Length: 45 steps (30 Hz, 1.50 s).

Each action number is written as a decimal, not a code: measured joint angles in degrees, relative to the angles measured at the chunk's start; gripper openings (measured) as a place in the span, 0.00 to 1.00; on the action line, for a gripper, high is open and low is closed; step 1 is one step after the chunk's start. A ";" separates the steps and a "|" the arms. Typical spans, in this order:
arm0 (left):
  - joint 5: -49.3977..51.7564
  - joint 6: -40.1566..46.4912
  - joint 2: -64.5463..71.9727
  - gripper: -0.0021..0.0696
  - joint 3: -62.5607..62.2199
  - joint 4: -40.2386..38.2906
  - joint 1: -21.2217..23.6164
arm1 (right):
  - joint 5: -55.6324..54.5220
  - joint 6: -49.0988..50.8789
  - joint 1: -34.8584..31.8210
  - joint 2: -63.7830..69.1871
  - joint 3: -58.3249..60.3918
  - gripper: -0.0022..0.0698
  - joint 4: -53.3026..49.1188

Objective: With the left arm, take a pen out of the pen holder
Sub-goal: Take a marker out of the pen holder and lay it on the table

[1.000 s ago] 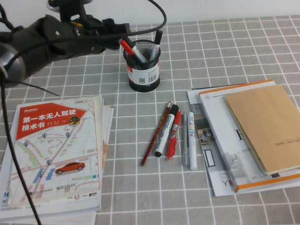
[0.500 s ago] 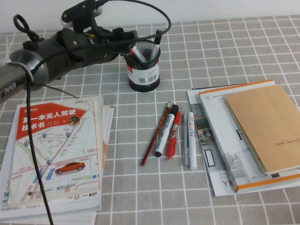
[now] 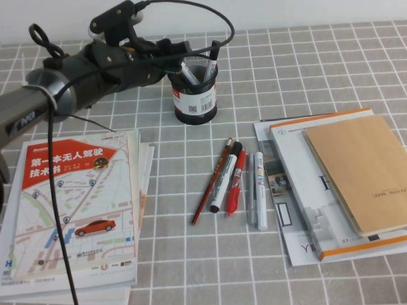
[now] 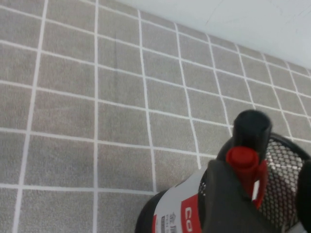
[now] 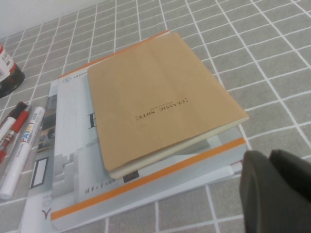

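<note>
Approach: left hand (image 3: 175,58), fingers apart, reached red-capped pen (image 4: 245,162) in pen holder (image 3: 195,99); closing judged next. Right hand (image 5: 272,165), fingers together, lay far from it.

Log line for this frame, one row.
stage: pre-grasp at pen holder | left claw: open at holder rim, astride red-capped pen | right claw: shut, beside notebook stack | pen: not yet lifted

Black left arm (image 3: 87,71), looping black cable (image 3: 227,21)

The tips of the left gripper (image 3: 175,60) hide among the pens (image 3: 209,62) in the pen holder (image 3: 195,99) by the table's (image 3: 321,68) far edge. The right gripper (image 5: 277,191), near the books (image 5: 160,97), is only a dark, cut-off blur.
</note>
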 joint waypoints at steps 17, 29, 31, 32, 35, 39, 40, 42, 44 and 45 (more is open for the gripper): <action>-0.50 1.93 0.93 0.03 -1.91 -1.41 -0.09 | 0.00 0.00 0.00 0.00 0.00 0.01 0.00; -0.62 7.19 0.97 0.13 -2.29 -1.41 -0.09 | 0.00 0.00 0.00 0.00 0.00 0.01 0.00; -0.62 7.66 0.97 0.24 -2.29 -1.41 -0.09 | 0.00 0.00 0.00 0.00 0.00 0.01 0.00; -0.62 7.69 0.97 0.29 -2.29 -1.41 -0.09 | 0.00 0.00 0.00 0.00 0.00 0.01 0.00; -0.42 7.69 0.97 0.43 -2.29 -1.41 -0.09 | 0.00 0.00 0.00 0.00 0.00 0.01 0.00; 0.17 7.82 1.07 0.49 -2.29 -1.68 -0.09 | 0.00 0.00 0.00 0.00 0.00 0.01 0.00; 0.27 7.82 1.18 0.49 -2.29 -2.01 -0.09 | 0.00 0.00 0.00 0.00 0.00 0.01 0.00; 0.27 7.82 1.56 0.49 -2.29 -2.45 -0.09 | 0.00 0.00 0.00 0.00 0.00 0.01 0.00; 0.27 7.82 1.92 0.50 -2.29 -2.58 -0.09 | 0.00 0.00 0.00 0.00 0.00 0.01 0.00; 0.02 7.82 2.18 0.50 -2.29 -2.73 -0.09 | 0.00 0.00 0.00 0.00 0.00 0.01 0.00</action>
